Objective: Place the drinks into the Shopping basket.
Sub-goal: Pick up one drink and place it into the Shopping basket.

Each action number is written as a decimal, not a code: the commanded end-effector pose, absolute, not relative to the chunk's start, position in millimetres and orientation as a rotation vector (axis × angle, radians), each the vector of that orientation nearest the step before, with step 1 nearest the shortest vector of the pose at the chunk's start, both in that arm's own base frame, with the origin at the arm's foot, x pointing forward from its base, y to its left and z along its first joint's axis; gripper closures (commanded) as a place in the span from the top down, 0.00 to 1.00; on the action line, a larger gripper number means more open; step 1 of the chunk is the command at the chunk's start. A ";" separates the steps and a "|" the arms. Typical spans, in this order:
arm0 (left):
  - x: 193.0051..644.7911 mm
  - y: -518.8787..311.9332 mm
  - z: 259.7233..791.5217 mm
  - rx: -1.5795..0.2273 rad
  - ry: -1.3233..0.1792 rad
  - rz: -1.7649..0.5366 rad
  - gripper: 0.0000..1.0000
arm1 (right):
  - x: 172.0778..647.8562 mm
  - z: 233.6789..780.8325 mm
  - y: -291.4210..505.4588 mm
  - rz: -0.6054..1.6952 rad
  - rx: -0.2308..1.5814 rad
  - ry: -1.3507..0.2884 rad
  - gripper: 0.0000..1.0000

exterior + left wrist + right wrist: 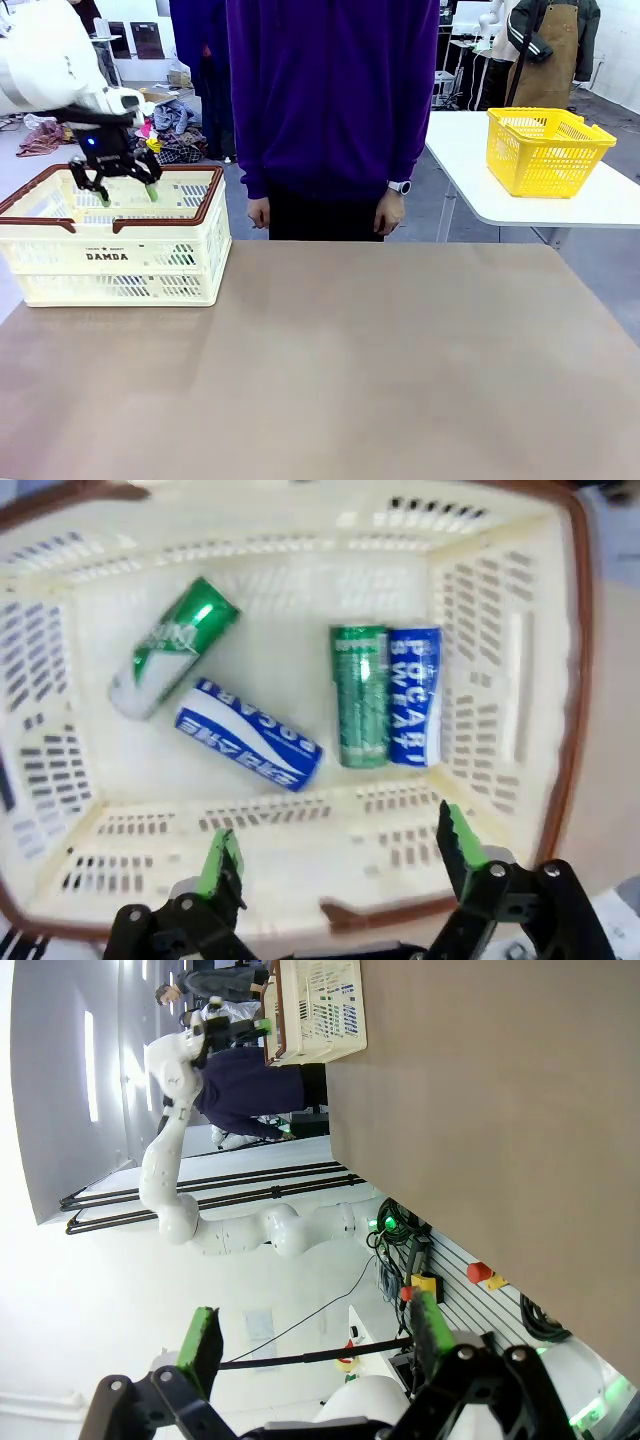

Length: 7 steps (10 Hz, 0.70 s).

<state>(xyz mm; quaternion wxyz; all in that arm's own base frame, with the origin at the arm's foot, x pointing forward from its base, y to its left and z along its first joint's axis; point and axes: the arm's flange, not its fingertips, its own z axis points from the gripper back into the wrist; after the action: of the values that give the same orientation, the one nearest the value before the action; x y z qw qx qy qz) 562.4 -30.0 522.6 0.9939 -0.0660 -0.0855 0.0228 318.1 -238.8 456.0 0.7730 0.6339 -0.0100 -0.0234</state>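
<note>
Below the spread left jaws, drinks [300, 715] in Shopping basket [500, 680]

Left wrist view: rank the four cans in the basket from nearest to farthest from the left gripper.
From the left gripper, open above the basket:
1. Slanted blue can, just beyond the near wall.
2. Upright-lying green can and the blue can touching it, towards the right wall: too close to call.
3. Tilted green can, far left corner.

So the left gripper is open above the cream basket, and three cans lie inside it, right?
Not quite: the left wrist view shows four cans, two green and two blue, lying in the basket. The left gripper is indeed open above it.
</note>
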 end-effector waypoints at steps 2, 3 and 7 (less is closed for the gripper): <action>453.8 -19.6 612.3 -0.248 -0.365 0.103 1.00 | 314.2 457.7 -237.1 -0.055 1.367 -0.013 1.00; 426.0 -16.2 628.6 -0.313 -0.372 0.136 1.00 | 314.2 457.7 -237.1 -0.055 1.367 -0.013 1.00; 340.9 12.6 650.7 -0.797 -0.259 -0.009 1.00 | 314.2 457.7 -237.1 -0.055 1.367 -0.013 1.00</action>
<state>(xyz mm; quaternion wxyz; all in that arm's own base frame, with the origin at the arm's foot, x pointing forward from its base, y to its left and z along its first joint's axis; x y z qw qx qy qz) 347.8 -3.7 662.4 0.9282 -0.3361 -0.1596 0.0088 318.1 -238.7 456.0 0.7730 0.6339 -0.0099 -0.0234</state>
